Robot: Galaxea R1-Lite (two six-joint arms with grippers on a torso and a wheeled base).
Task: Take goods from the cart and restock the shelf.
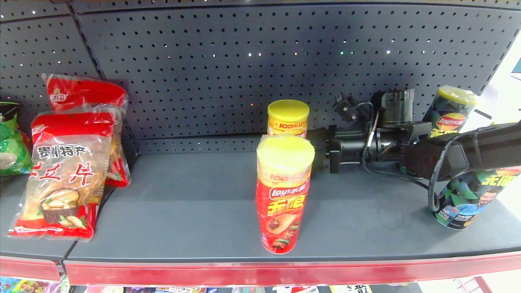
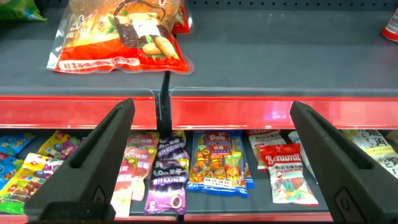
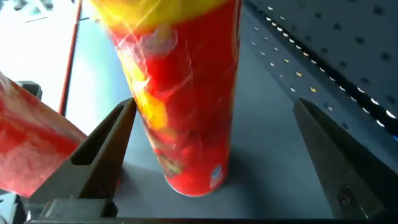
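Observation:
Two red chip cans with yellow lids stand mid-shelf, one [image 1: 284, 195] near the front and one [image 1: 288, 118] behind it by the pegboard. My right gripper [image 1: 315, 148] comes in from the right at the back can's level, its tips hidden behind the front can. In the right wrist view this gripper [image 3: 214, 106] is open, and the upright back can [image 3: 186, 99] stands between its fingers [image 3: 106, 143] without touching them. A red edge of the front can [image 3: 31, 146] shows beside it. My left gripper [image 2: 212, 106] is open and holds nothing, in front of the shelf's red edge [image 2: 249, 112].
Red snack bags [image 1: 65, 175] lean at the shelf's left end. Two dark green cans [image 1: 452, 110] [image 1: 468, 199] stand at the right, behind and under my right arm. Grey shelf floor [image 1: 183, 211] lies bare between bags and cans. Candy packets [image 2: 217, 162] lie on the shelf below.

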